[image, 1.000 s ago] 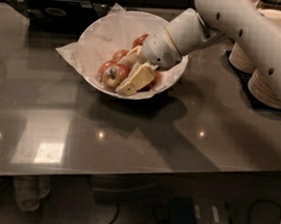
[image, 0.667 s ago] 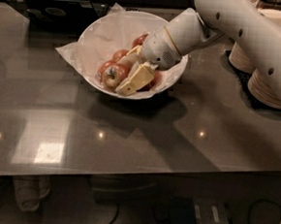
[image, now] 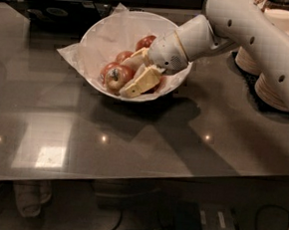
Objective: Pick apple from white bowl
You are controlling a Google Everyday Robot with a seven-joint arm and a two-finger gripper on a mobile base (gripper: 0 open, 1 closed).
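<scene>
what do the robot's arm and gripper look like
The arm is smooth, white and tube-shaped, with thick rounded segments and a few small dark round holes along it; no cables show on it. The gripper, inside the white bowl, is cream-yellow, flat-sided and angular.

The gripper (image: 131,77) low in the white bowl (image: 98,36) near the far edge of the desk (image: 132,146), hiding one side of the apple (image: 118,77) and parts of smaller apples (image: 146,41), arm (image: 251,30) cut off at right, stacked dishes (image: 284,20) partly behind it
</scene>
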